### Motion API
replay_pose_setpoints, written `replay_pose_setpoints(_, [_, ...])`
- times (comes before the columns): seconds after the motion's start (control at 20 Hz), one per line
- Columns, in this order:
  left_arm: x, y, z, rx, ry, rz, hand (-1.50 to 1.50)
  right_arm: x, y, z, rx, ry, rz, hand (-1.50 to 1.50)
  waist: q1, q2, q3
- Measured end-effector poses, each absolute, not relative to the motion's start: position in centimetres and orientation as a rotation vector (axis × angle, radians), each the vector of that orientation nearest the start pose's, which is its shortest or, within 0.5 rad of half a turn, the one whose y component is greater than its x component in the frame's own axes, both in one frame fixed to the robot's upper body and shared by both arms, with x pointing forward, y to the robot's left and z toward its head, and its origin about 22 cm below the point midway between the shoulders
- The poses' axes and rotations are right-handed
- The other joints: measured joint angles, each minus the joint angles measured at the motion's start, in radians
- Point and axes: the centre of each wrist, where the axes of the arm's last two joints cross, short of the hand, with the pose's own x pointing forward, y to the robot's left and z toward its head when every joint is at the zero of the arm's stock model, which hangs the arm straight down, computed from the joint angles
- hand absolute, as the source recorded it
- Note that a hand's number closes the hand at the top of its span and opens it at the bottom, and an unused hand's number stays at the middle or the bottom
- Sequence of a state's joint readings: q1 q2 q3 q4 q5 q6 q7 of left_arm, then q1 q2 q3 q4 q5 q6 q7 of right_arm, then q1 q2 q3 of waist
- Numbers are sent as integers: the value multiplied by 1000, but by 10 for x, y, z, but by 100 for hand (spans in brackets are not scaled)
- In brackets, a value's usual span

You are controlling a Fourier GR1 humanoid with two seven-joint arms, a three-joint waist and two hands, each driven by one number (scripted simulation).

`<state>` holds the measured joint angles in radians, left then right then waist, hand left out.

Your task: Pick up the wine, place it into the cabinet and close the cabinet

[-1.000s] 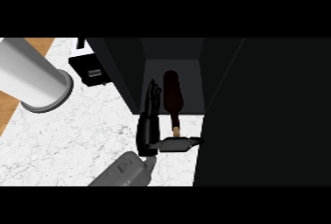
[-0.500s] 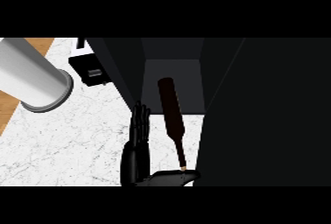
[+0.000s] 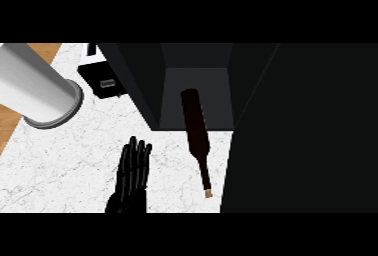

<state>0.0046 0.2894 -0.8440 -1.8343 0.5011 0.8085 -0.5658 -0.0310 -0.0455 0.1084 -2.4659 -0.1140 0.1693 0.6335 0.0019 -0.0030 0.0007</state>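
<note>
One black hand point(image 3: 131, 176) shows at the lower edge of the head view, to the left of the wine bottle point(image 3: 195, 131). Which arm it belongs to cannot be told from the view. Its fingers point(image 3: 137, 152) are straight and held together, pointing away from the robot toward the cabinet point(image 3: 140, 80); they hold nothing and lie apart from the bottle, a strip of white marbled counter point(image 3: 66, 165) showing between them.

The wine bottle is dark and lies with its long axis running nearly straight away from the robot, tilted slightly. Its broad base points into the cabinet opening and rests on the grey cabinet floor; its thin neck and pale-tipped mouth point(image 3: 208, 192) point back toward the robot and extend past the cabinet's front edge over the counter.

Right of the bottle stands a large dark panel point(image 3: 303, 130), reaching down beside the neck. Left of the cabinet sits a small black box point(image 3: 103, 82). Farther left, a large grey cylinder point(image 3: 37, 95) juts in from the view's upper-left corner, well apart from the bottle.
</note>
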Motion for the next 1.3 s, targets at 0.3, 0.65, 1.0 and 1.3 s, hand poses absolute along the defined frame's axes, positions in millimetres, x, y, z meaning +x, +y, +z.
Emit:
replay_pose_setpoints(0.3, [139, 143, 42, -261, -1922, 153, -150, 151, -210, 191, 236, -1803, 405, 150, 0, 0, 0])
replay_pose_setpoints(0.65, [135, 179, 48, -261, -1920, 137, -150, 145, -200, 185, 322, -1732, 457, 150, -2, 0, -1])
replay_pose_setpoints(1.0, [130, 214, 55, -234, -1947, 159, -150, 137, -183, 176, 451, -1614, 450, 150, 3, -1, -1])
replay_pose_setpoints(1.3, [132, 243, 65, -192, -1962, 196, -150, 124, -158, 176, 604, -1569, 597, 150, 2, -3, -1])
